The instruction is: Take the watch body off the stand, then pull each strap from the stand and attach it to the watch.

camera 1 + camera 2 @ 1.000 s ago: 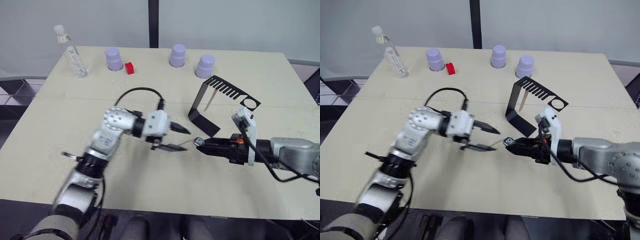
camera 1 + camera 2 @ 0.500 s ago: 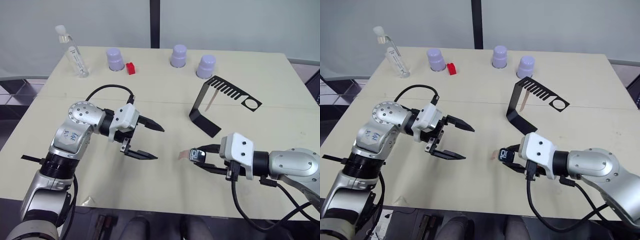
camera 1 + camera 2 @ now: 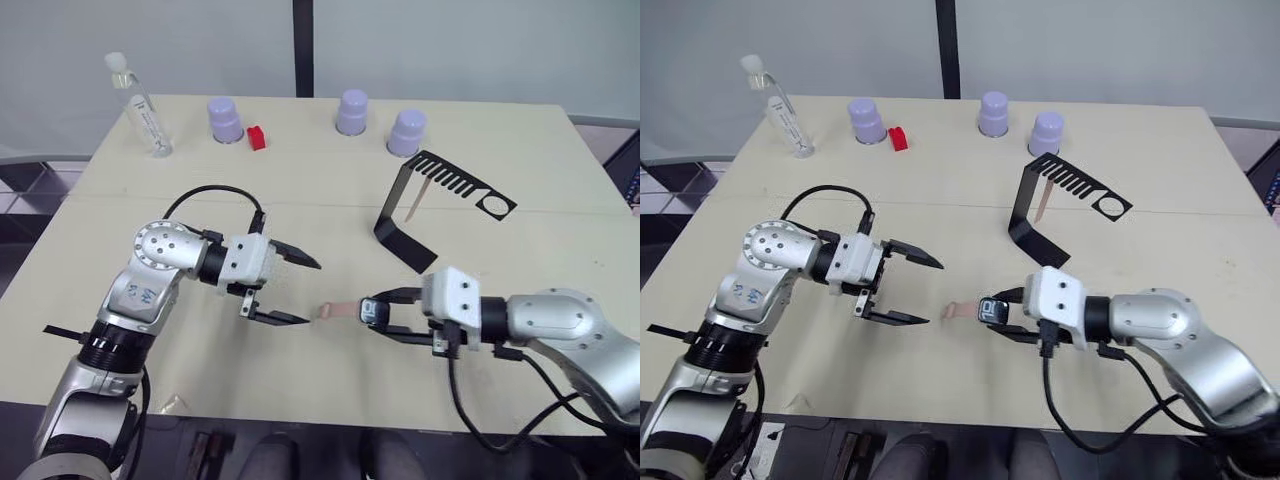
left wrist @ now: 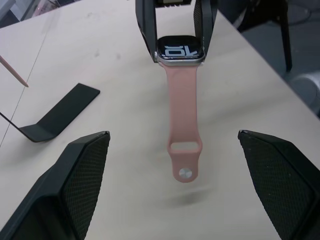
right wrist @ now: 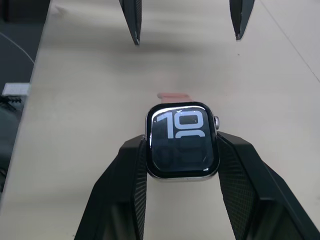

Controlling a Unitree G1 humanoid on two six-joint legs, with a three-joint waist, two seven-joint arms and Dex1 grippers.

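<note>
Low over the table's (image 3: pixel 330 390) front, the right gripper (image 3: pixel 377 312) clamps the watch body (image 5: pixel 182 141), its attached pink strap (image 4: pixel 182 107) pointing at the left gripper (image 3: pixel 303 291), jaws spread wide and empty.

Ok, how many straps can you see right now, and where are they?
2. One strap is attached to the watch body, which the right gripper holds over the table. The other strap hangs from the stand.
</note>
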